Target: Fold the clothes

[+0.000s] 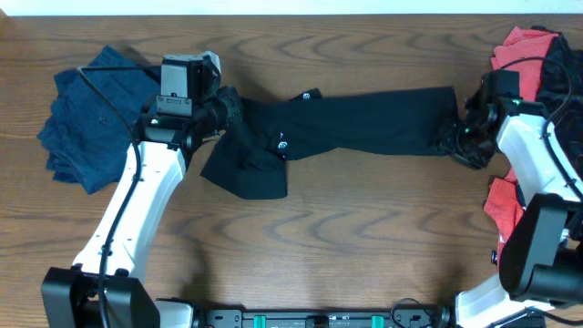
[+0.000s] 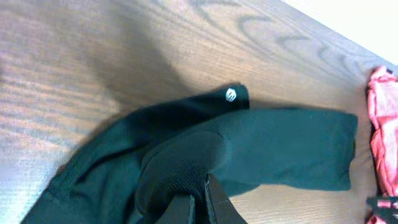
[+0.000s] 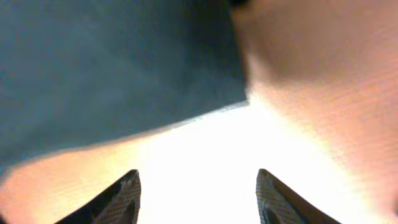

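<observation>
The black shirt [image 1: 364, 118] lies stretched in a long band across the worktop [image 1: 364, 237], running from the left arm [image 1: 146, 191] to the right arm [image 1: 528, 155]. Its left end is bunched, and a loose flap droops toward the near side, ending in a blunt corner. Two small white logos [image 1: 306, 95] show on that bunched part.

The left jaws are pressed together, pinching the shirt's gathered left end. In the left wrist view the fabric humps up directly over the fingertips [image 2: 214, 202].

The right jaws stand spread at the shirt's right end with nothing between them. The right wrist view shows both fingertips [image 3: 121, 196] over bare wood. The shirt's straight hem and square corner lie just beyond them, not touching.

A wide stretch of bare worktop lies on the near side of the shirt, between the two arms. A narrower strip lies behind the shirt, up to the worktop's far edge.

The left side is crowded by a crumpled navy garment [image 1: 86, 128], which lies just beside the left arm and partly under it. On the right, a red garment [image 1: 519, 46] and a black one with red print [image 1: 557, 68] sit at the far corner. More red cloth [image 1: 499, 202] lies near the right arm's base.
</observation>
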{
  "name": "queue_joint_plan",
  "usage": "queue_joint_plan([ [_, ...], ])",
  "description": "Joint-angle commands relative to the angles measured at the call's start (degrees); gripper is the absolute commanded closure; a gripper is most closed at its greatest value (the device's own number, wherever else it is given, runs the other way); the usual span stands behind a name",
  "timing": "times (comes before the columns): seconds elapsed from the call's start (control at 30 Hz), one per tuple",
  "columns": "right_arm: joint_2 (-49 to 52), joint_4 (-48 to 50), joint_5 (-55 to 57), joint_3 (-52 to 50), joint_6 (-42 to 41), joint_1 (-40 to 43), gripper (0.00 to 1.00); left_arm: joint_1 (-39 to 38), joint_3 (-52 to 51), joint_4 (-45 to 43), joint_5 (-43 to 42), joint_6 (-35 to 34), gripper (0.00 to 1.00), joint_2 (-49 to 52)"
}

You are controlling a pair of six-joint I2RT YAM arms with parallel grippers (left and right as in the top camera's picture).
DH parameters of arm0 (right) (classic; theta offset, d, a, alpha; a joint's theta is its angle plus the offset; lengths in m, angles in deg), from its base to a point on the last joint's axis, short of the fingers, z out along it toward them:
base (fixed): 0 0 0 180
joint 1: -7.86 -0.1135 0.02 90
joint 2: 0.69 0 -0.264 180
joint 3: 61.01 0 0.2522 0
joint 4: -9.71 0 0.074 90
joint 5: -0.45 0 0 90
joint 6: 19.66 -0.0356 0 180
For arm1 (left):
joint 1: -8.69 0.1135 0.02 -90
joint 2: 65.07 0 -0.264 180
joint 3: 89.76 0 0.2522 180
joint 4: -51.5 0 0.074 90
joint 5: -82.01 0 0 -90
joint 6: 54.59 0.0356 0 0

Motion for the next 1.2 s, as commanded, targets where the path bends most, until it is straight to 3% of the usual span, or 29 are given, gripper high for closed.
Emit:
queue_joint_plan([
  [0.0,-0.9,-2.0,3.7,-0.9,4.9,-0.5,0.42,-0.1,0.0,-0.4,0.7,1.1,0.94,-0.2],
  [0.13,-0.9,-0.8,3.7,-5.7,9.5,-0.5,0.37,-0.1,0.0,0.9,0.7,1.1,0.94,-0.2],
  [0.43,-0.9,14.6,3.0,-14.0,11.6,-0.5,0.29,-0.1,0.0,1.7,0.7,1.1,0.94,-0.2],
  [0.63,-0.9,24.6,-2.8,-18.0,11.6,-0.9,0.26,-0.1,0.0,1.7,0.7,1.1,0.94,-0.2],
  [0.93,-0.9,39.1,-1.0,-24.6,7.4,-1.6,0.27,-0.1,0.0,2.2,0.7,1.1,0.94,-0.2],
  [1.0,-0.9,39.6,-1.0,-24.7,6.8,-1.6,0.29,-0.1,0.0,2.2,0.7,1.1,0.94,-0.2],
  [1.07,-0.9,39.8,-0.5,-24.7,6.8,-1.6,0.41,-0.1,0.0,2.2,0.7,1.1,0.94,-0.2],
  [1.1,-0.9,40.0,-0.1,-24.7,6.8,-1.6,0.49,-0.1,0.0,2.2,0.7,1.1,0.94,-0.2],
  [1.17,-0.9,40.0,0.6,-24.7,6.8,-1.6,0.77,-0.1,0.0,2.2,0.7,1.1,0.94,-0.2],
])
